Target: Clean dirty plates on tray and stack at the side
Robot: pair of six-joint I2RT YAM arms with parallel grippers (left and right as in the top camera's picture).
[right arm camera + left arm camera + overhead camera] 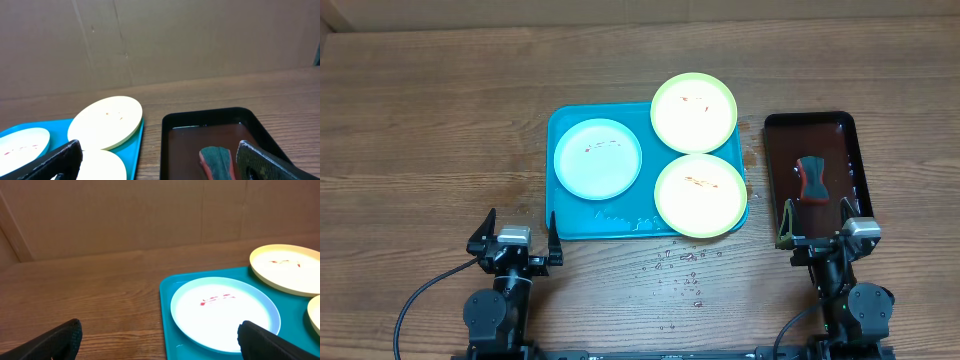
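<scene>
Overhead, the tray (610,226) lies just ahead-right of the left pincer (520,216).

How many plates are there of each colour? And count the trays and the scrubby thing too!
Pale blue plate: 1
Yellow-green plates: 2
Turquoise tray: 1
Dark brown tray: 1
Sponge: 1
Total: 6

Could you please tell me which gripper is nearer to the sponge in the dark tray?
Right. The right gripper sits just short of the sponge, at the near end of the dark tray; the left gripper is far across, beyond the blue tray.
</scene>
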